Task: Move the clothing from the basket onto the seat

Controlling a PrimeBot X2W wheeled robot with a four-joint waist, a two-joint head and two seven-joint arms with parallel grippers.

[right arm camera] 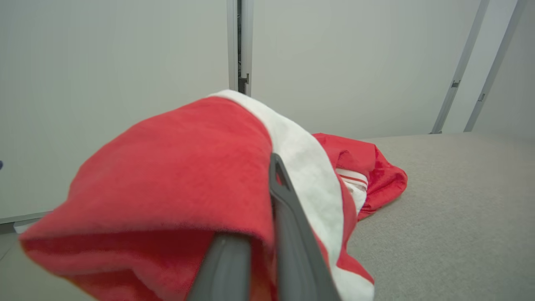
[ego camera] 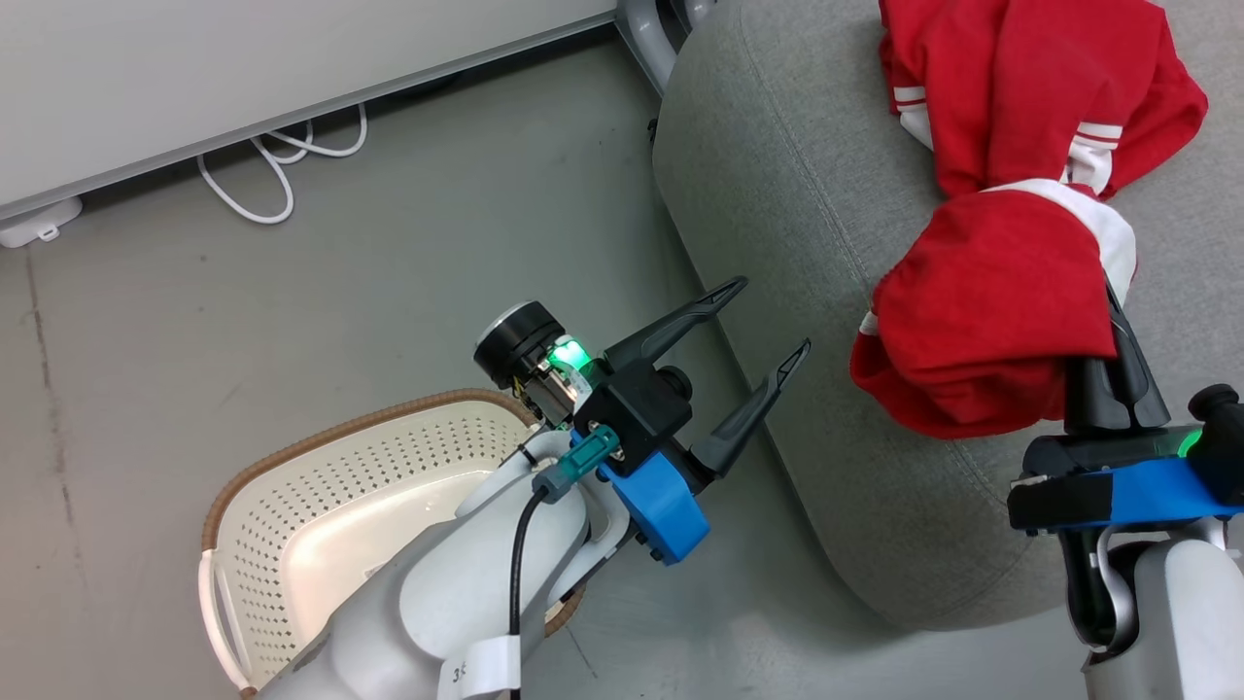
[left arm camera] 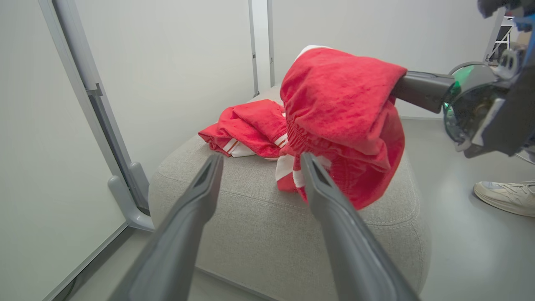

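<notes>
A red garment [ego camera: 982, 311] with a white band is clenched in the closed jaws of the right gripper [ego camera: 1114, 321] and draped over its fingers, held over the seat [ego camera: 777, 194]. Whether its lower folds touch the cushion cannot be told. A second red garment [ego camera: 1020, 87], striped white at its hems, is laid farther back on the seat, meeting the held one. The left gripper [ego camera: 775, 313] is held with jaws released, over the floor [ego camera: 340, 292] at the seat's left edge, above the basket [ego camera: 292, 515]. Bare cushion is seen along the seat's front and right.
</notes>
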